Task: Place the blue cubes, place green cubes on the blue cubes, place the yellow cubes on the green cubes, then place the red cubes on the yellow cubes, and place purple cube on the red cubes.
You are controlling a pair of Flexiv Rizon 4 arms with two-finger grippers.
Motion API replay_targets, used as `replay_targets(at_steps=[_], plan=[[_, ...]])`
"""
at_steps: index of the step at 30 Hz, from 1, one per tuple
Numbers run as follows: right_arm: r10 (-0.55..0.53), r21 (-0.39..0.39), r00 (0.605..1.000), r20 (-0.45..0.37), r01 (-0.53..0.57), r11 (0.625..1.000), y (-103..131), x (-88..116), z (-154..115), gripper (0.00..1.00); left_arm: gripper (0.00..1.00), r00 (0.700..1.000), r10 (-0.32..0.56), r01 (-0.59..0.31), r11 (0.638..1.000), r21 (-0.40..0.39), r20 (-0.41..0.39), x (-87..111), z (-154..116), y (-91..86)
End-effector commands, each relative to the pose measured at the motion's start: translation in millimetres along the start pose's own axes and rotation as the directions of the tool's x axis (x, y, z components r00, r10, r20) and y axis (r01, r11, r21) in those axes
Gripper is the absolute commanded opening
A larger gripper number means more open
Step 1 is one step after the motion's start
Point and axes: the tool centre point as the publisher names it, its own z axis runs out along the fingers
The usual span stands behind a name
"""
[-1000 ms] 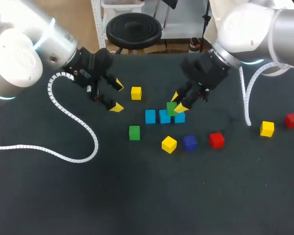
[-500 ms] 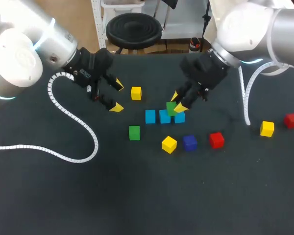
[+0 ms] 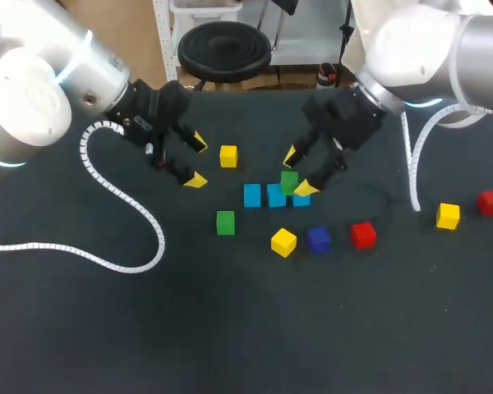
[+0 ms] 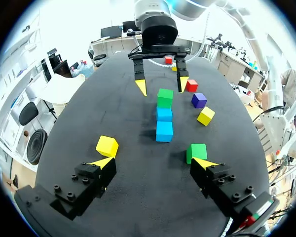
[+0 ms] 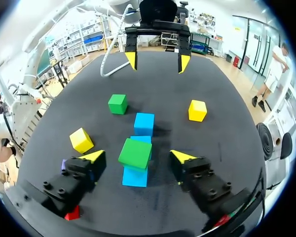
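Between the right end effector's [image 3: 298,172] spread fingers, a green cube [image 3: 289,181] is sitting on the blue cubes [image 3: 252,195]; the spare green cube [image 3: 225,222] is lying nearer the left end effector [image 3: 197,161], also spread.

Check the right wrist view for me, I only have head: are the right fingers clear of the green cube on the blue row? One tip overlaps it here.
Observer: Clear. In the right wrist view the right fingers stand off the green cube, with bare table showing on both sides of it.
Operator: Which blues is it sitting on? The tip hides the end one for me.
Observer: It rests over the middle blue cube and the end blue cube nearest those fingers. I cannot tell how evenly.
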Motion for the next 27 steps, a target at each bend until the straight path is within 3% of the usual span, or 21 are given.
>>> replay_targets(at_steps=[1, 8, 15, 19, 27], plan=[[0.012, 0.013, 1.0, 0.014, -0.012, 1.0, 2.1, 1.7, -1.1, 1.0, 1.0, 1.0, 0.002, -0.002, 1.0, 0.002, 0.001, 0.7, -0.5, 1.0], [0.035, 0.027, 0.999, 0.023, -0.035, 0.999, 3.4, 2.0, -0.4, 1.0, 1.0, 1.0, 0.002, -0.002, 1.0, 0.002, 0.001, 0.7, -0.5, 1.0], [0.033, 0.03, 0.999, 0.021, -0.033, 0.999, 1.0, 1.4, -0.8, 0.84, 1.0, 1.0, 0.002, -0.002, 1.0, 0.002, 0.001, 0.7, -0.5, 1.0], [0.034, 0.033, 0.999, 0.02, -0.035, 0.999, 0.4, 1.7, -1.7, 0.85, 1.0, 1.0, 0.002, -0.002, 1.0, 0.002, 0.001, 0.7, -0.5, 1.0], [0.044, 0.03, 0.999, 0.018, -0.044, 0.999, -0.5, 3.3, 2.4, 0.78, 1.0, 1.0, 0.002, -0.002, 1.0, 0.002, 0.001, 0.7, -0.5, 1.0]])
